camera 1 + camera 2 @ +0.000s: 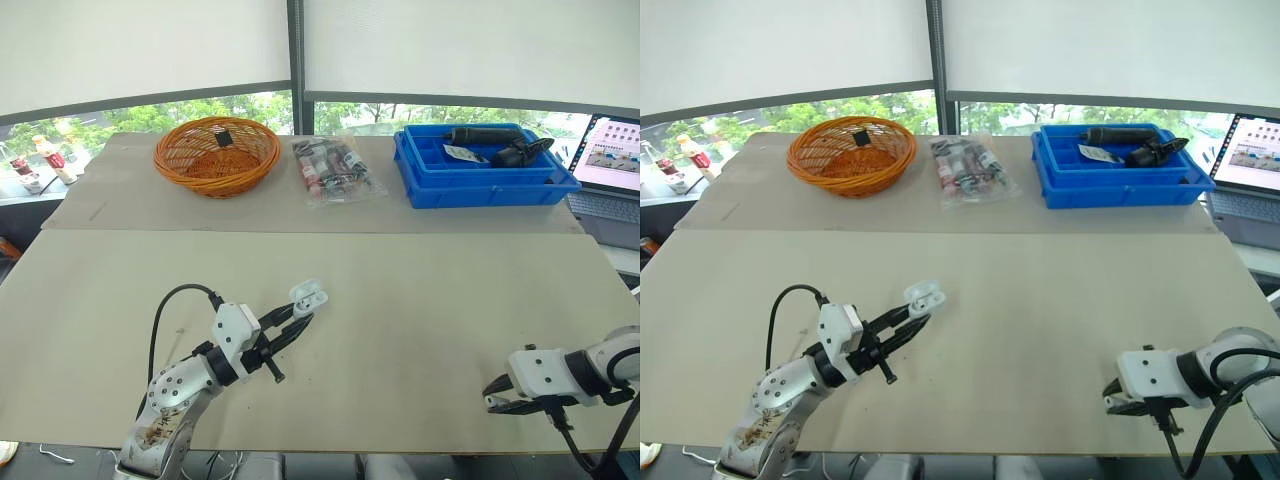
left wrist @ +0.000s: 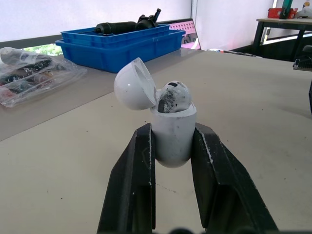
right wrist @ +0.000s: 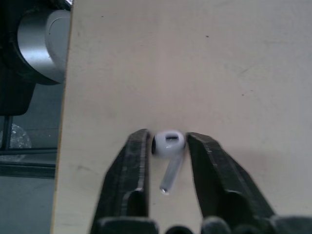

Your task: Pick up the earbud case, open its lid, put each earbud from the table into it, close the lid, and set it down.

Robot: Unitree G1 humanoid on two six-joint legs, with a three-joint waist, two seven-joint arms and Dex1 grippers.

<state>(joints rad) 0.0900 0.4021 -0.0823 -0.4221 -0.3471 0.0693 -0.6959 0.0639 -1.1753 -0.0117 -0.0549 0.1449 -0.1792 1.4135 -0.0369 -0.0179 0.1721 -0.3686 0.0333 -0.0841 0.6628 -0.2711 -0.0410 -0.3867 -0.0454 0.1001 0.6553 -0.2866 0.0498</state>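
Closest to me, the right gripper (image 3: 168, 135) has its matte black fingers drawn narrow onto the rounded head of a glossy white earbud (image 3: 169, 142), low at the pale, faintly scuffed table (image 1: 420, 300) near its front edge. My left gripper (image 2: 173, 127) clamps the smooth white earbud case (image 2: 173, 141) above the table, its domed lid (image 2: 134, 85) hinged open and a second earbud (image 2: 174, 96), dark-smudged, seated inside.

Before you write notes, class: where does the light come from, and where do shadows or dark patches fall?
Left eye view: daylight enters through the window strip; the table is evenly lit. Left wrist view: a faint soft shadow falls on the table at the right. Right wrist view: the earbud shows bright against the table; past the table's edge it is dark.
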